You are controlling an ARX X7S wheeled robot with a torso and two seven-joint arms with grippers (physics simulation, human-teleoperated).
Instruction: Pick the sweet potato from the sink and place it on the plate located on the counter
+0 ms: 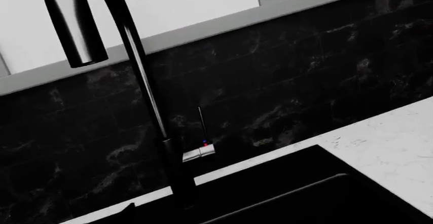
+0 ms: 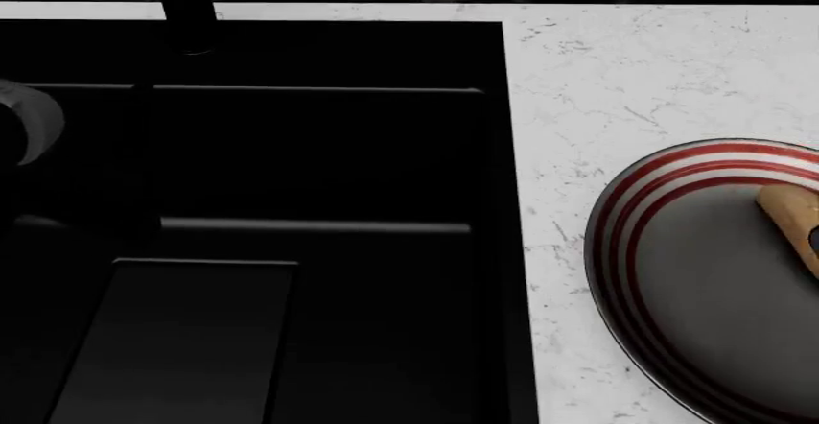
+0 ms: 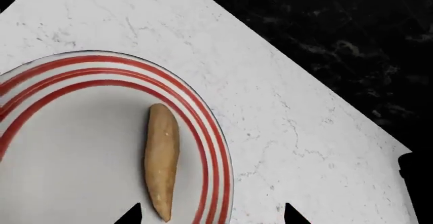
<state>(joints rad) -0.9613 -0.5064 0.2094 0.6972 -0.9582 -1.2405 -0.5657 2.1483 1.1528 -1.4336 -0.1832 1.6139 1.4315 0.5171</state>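
Right gripper (image 3: 213, 215) jaws stand apart, gripping nothing; only their two dark tips show in the right wrist view. Below and between those tips lies the sweet potato (image 3: 161, 159), resting flat on the grey centre of the plate (image 3: 81, 143), one end close to the red-and-white striped rim. That plate sits on the counter (image 3: 284, 133), beside the sink (image 2: 256, 203), whose visible black basin holds nothing. Whether the left jaws are apart or together I cannot tell; the left wrist view shows mainly the faucet (image 1: 145, 97) against a dark backsplash (image 1: 304, 72).
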